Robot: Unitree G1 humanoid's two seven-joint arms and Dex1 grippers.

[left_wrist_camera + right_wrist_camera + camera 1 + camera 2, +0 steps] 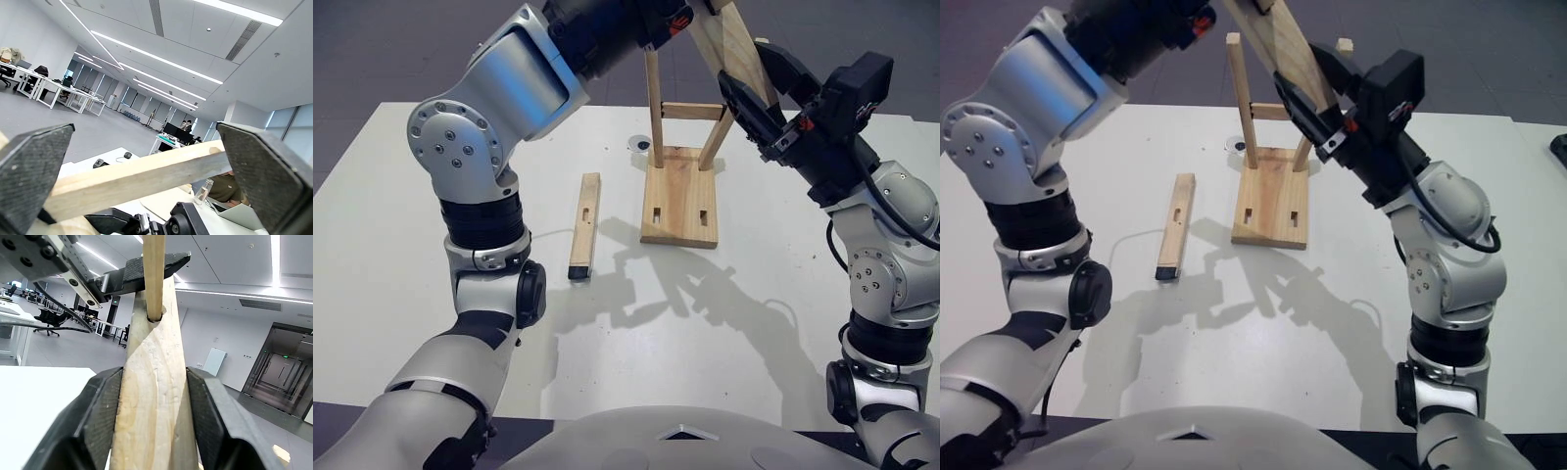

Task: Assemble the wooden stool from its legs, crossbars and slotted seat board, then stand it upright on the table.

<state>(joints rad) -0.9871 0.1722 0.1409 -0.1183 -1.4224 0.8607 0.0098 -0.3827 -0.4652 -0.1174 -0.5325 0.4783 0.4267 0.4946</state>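
The white tabletop [411, 245] carries the slotted seat board [680, 201], lying flat toward 12 o'clock. Two legs [654, 108] joined by a crossbar [690, 111] stand from its far end. A loose leg [585, 225] lies at the board's 9 o'clock, apart from it. Above the board, the right end effector [754, 86] pinches another leg [151, 396], which has a thin crossbar [142, 176] seated in its hole. The left end effector [146, 147] is spread wide, and that crossbar runs across its gap.

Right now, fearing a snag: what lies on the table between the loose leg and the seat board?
Nothing: the left eye view shows bare table between the loose leg and the seat board.
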